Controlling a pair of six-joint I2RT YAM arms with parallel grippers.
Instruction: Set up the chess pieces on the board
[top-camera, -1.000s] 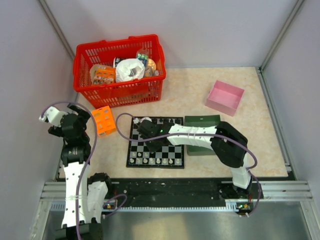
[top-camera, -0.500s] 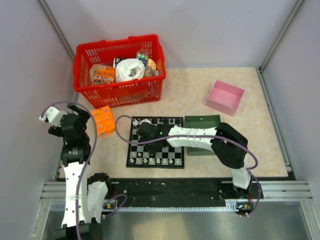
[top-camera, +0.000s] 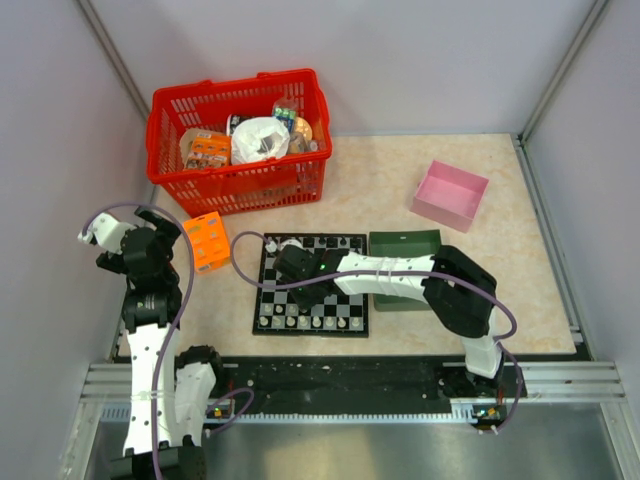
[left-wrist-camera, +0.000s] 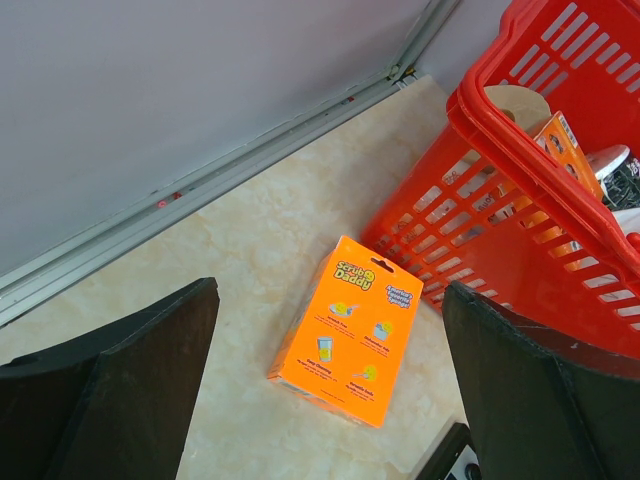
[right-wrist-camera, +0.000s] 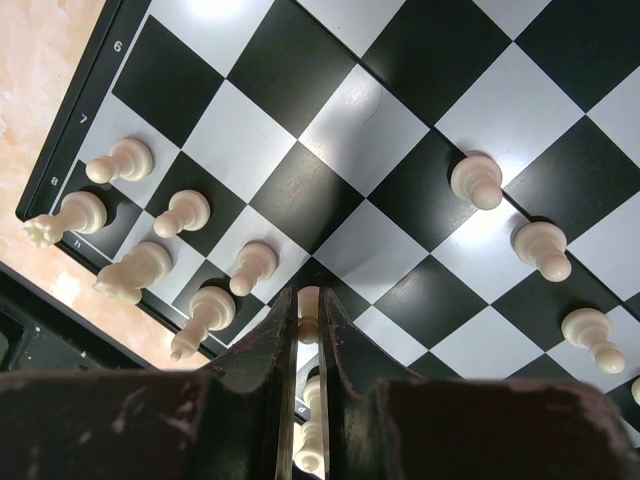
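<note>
Sitting pinched between the right jaws is a pale chess piece (right-wrist-camera: 308, 308).

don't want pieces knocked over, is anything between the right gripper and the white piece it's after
Nothing visible. The right gripper looks shut on a white piece, pinched at its tips. The nearest white pawn stands just left of the fingers, apart from them, on the board.

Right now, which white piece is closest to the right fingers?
The white piece gripped between the right fingers, bottom centre; the others stand free on their squares.
</note>
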